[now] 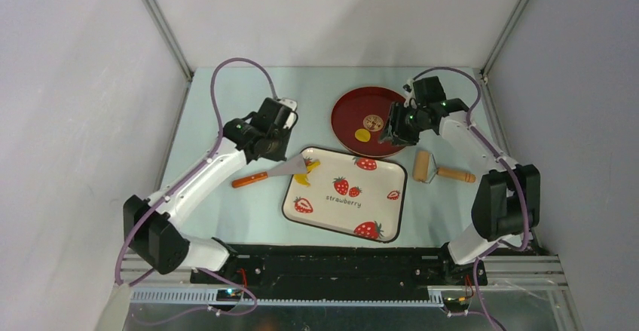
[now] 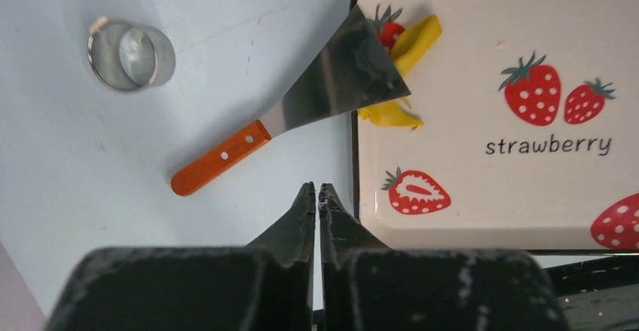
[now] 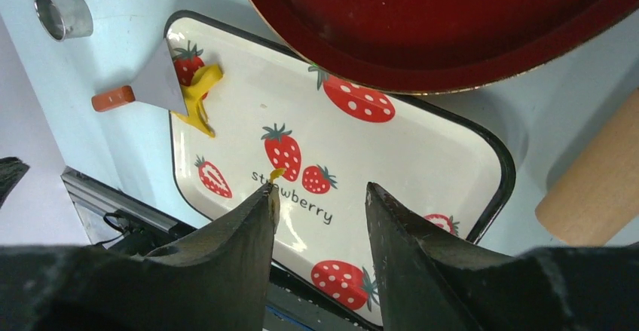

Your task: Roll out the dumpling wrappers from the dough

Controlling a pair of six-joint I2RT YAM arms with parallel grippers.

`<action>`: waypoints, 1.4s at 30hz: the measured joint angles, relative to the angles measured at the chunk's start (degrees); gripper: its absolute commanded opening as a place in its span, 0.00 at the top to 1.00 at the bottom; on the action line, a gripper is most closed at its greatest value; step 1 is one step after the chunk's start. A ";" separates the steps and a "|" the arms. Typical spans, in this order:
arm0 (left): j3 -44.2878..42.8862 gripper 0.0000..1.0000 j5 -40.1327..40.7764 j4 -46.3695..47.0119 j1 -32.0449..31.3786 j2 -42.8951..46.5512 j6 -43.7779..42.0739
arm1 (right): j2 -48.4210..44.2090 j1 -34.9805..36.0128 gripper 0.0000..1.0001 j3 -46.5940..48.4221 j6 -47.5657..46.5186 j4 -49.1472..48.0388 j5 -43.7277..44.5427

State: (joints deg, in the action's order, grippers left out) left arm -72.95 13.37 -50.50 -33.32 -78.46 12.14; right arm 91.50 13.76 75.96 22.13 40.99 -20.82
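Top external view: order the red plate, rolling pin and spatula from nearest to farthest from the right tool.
1. Red plate, under the right tool.
2. Rolling pin, on the table just right of it.
3. Spatula, far over on the left side.

My two arms: white links, black joints, purple cable.

My left arm (image 1: 197, 176) and right arm (image 1: 482, 139) share one build: white tubular links between chunky black joint housings, each trailed by a looping purple cable (image 1: 243, 59) from base to wrist. Small green lights (image 1: 228, 293) glow down by the bases on the black mounting rail (image 1: 331, 274). The left tool (image 2: 316, 189) has black wedge-shaped fingers scuffed with pale marks. The right tool (image 3: 319, 195) has the same black fingers, with a small yellow fleck on one tip.
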 measured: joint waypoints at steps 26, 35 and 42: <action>6.84 0.22 -2.64 4.22 6.88 -14.14 -9.35 | -6.36 -0.07 0.24 -11.47 -1.18 -0.28 -0.92; 5.20 0.20 0.33 5.14 7.21 -21.11 -10.25 | -6.36 1.05 0.24 -11.47 -1.18 -1.03 -1.55; 3.67 0.24 -0.33 5.27 8.22 -24.55 -10.95 | -6.36 0.85 0.24 -11.47 -1.20 -1.03 -1.84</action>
State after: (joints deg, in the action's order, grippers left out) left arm -69.28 13.04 -45.23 -25.10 -103.00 1.19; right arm 85.14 14.61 64.49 20.93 39.97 -22.65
